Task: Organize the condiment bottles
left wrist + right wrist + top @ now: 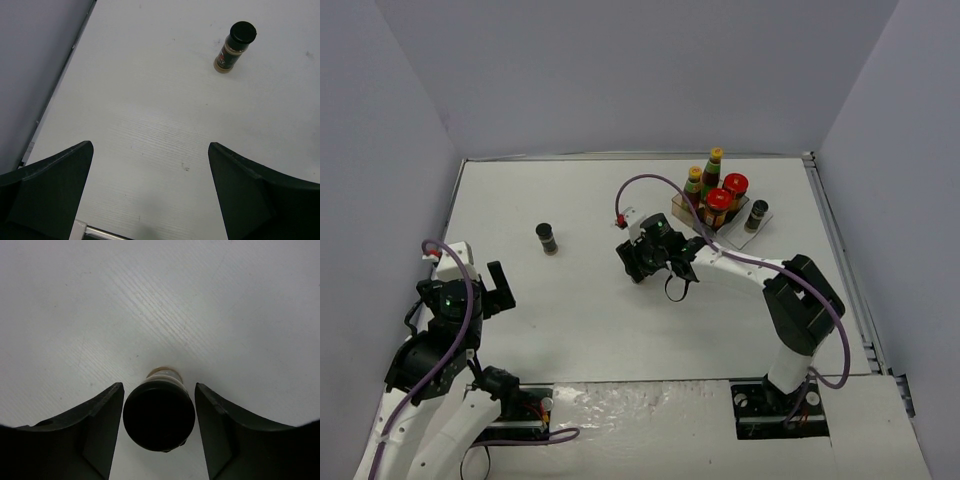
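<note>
Right gripper (159, 390) closing around dark shaker (159, 416)

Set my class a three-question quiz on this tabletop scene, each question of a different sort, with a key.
1. True or false: the left gripper is open with nothing between its fingers.
2. What stands between the right gripper's fingers? A) a tall yellow-capped bottle B) a black-capped shaker C) nothing
3. How many red-lidded jars stand in the clear tray?
Key: 1 true; 2 B; 3 two.
</note>
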Tool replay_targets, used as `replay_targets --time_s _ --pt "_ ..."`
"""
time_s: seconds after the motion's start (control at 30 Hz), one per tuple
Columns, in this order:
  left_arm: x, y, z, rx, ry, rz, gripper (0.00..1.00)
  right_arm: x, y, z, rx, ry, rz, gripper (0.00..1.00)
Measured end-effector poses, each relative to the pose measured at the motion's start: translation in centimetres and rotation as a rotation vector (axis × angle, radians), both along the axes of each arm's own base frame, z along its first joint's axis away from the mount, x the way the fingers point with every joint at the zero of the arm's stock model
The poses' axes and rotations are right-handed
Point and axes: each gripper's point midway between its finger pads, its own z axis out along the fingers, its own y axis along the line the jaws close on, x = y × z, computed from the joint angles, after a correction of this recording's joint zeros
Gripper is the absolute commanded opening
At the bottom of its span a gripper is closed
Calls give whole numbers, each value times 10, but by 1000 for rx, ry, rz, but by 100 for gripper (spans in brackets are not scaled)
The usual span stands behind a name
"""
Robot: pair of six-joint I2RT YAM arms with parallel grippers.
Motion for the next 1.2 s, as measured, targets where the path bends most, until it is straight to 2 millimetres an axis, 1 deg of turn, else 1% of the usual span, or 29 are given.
replay_targets --time_s 0.07,0.17,0.2,0.3,0.4,0.5,0.57,0.63,0.67,0.7,0.77,0.83,0.9,0.97,1.0,1.1,1.2 --pt "0 0 0 0 1 0 97 1 -3 3 0 -10 -17 8" --pt "0 0 0 0 1 0 97 -1 -10 12 0 -35 -37 1" --pt "0 0 0 0 1 -1 97 -1 -13 17 3 -47 -45 0" --pt "0 0 0 0 2 -1 97 -4 -28 41 36 -86 -92 0" --pt "1 -1 -1 1 6 -1 97 2 -49 82 90 -158 -178 0" --pt "1 -1 -2 1 11 -4 97 16 -83 120 144 -226 -309 0" --pt "2 -3 -2 -1 14 -10 97 31 -122 141 163 -279 -445 0" --pt "2 -3 -3 -3 17 -14 97 44 -160 155 162 -324 -578 0" --pt "2 -4 -3 -4 18 -15 97 49 -178 159 159 -337 -637 0" --pt "2 -4 -3 -5 19 -17 97 53 -194 160 155 -344 -687 0" --pt "2 -4 -3 -5 19 -17 97 60 -217 156 145 -336 -758 0" --pt "2 -4 -3 -5 18 -17 97 67 -237 147 123 -318 -822 0" --pt "2 -4 -3 -5 18 -17 97 75 -254 133 99 -289 -873 0" --pt "2 -4 -3 -5 19 -17 97 80 -264 118 76 -256 -904 0" --pt "2 -4 -3 -5 18 -17 97 83 -269 107 61 -231 -920 0" --pt "2 -4 -3 -5 18 -17 97 87 -275 90 43 -194 -938 0" --pt "2 -4 -3 -5 18 -17 97 97 -278 80 50 -187 -956 0"
